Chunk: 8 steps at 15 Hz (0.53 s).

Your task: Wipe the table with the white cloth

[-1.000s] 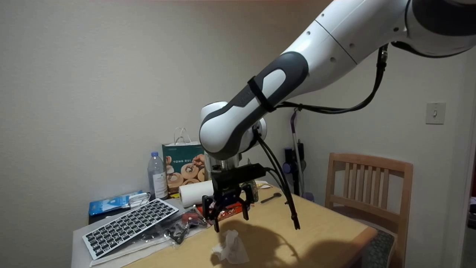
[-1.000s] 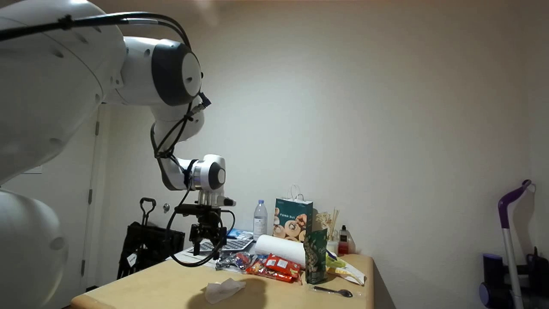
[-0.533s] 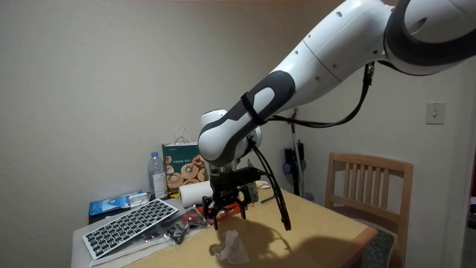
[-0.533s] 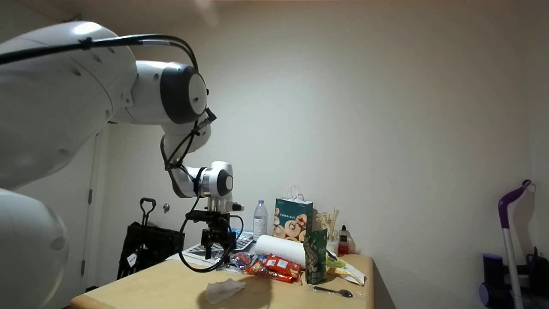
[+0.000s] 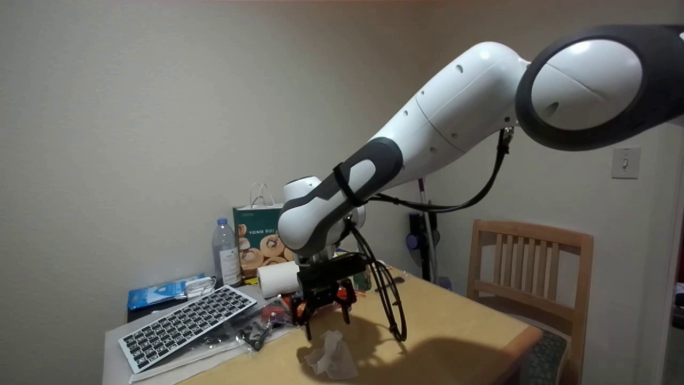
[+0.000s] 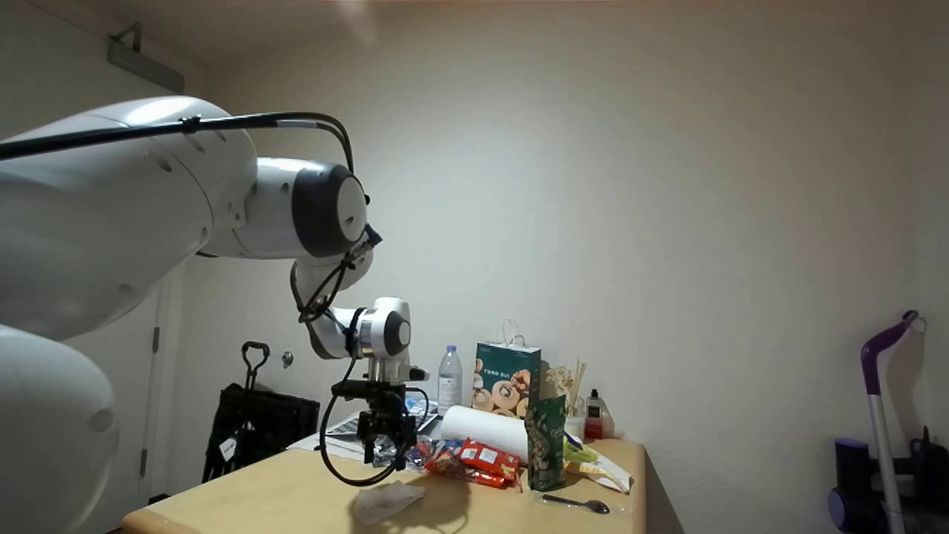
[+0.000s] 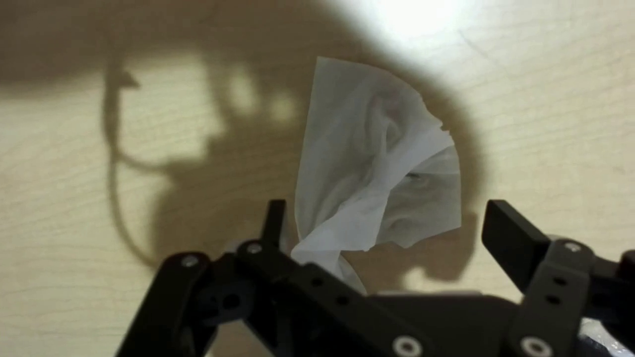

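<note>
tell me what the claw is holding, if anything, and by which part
Nothing is held: the claw hangs open, and the crumpled white cloth lies on the table below it.

Light from above, warm, rather dim. Arm [image 5: 454,109] casts soft-edged shadow [image 7: 213,213] over and around cloth [image 7: 342,144], greying it; in both exterior views shadow reaches right of cloth. Wrist view: burnt-out glare [image 7: 416,15] on desk [image 7: 49,213] past cloth's upper edge; jaws near cloth's lower end dark, slightly blurred. In both exterior views wall [image 6: 630,222] behind cloth dims brownish toward top.
</note>
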Each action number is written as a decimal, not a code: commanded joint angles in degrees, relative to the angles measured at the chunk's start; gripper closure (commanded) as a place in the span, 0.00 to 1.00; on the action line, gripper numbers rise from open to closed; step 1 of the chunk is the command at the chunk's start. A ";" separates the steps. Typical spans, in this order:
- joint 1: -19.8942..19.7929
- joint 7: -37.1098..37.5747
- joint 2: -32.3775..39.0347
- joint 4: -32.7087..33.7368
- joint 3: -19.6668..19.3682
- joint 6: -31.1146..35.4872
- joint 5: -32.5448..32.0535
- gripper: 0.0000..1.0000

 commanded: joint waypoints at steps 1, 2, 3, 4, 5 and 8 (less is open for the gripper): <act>-1.25 2.01 -1.19 -0.59 1.43 -5.77 4.70 0.00; -1.44 2.69 -1.39 -0.84 1.51 -7.20 6.14 0.00; -1.35 3.52 -1.93 -1.64 1.28 -7.39 7.02 0.00; -1.24 3.43 -2.25 -2.00 1.05 -7.29 7.16 0.00; -0.89 1.65 -2.53 -2.07 0.54 -5.31 5.47 0.00; -0.71 2.10 -0.49 0.21 0.54 -6.06 5.48 0.00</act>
